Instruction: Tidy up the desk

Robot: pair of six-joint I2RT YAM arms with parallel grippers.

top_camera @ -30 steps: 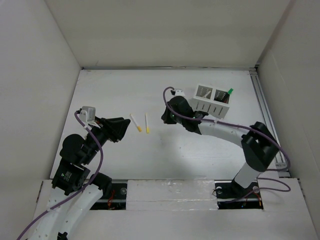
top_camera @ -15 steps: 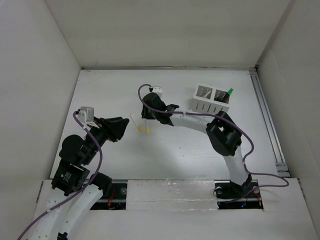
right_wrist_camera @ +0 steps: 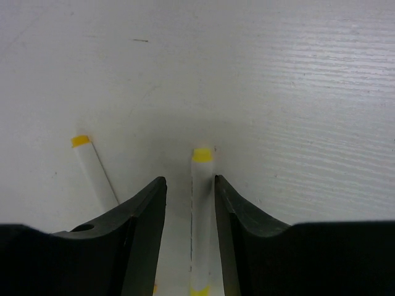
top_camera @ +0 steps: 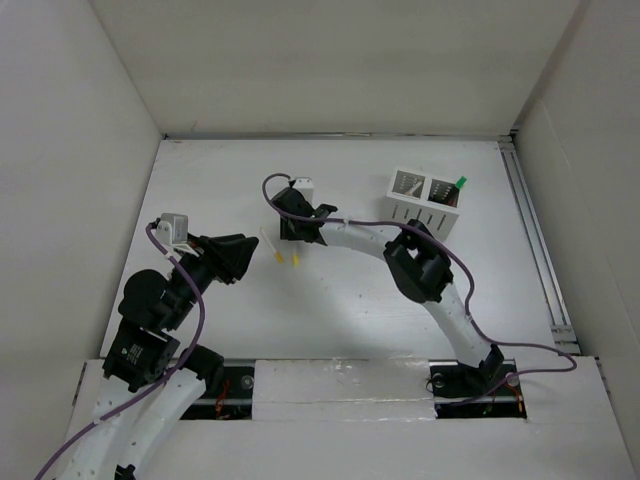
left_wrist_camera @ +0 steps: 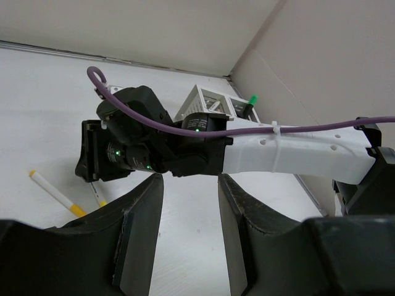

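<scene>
right claw point(right_wrist_camera: 189, 184) is hanging spread, fingers straddling one yellow-tipped white stick point(right_wrist_camera: 201, 206) without pinching it. i am judging the grab as about to begin. second stick point(right_wrist_camera: 94, 165) is lying just beside it. left claw point(left_wrist_camera: 188, 182) is hovering nearby, spread and empty. both sticks are lying loose on the desk point(top_camera: 330, 305), mid-left. slotted organizer box point(top_camera: 424, 198) is sitting far right, a green-capped item point(top_camera: 461, 182) poking out. i am counting two sticks left to stow.

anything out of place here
The left pen and right pen, white with yellow tips, lie loose on the desk, away from the slotted box holding a green-capped marker. The open right gripper straddles the right pen.
</scene>
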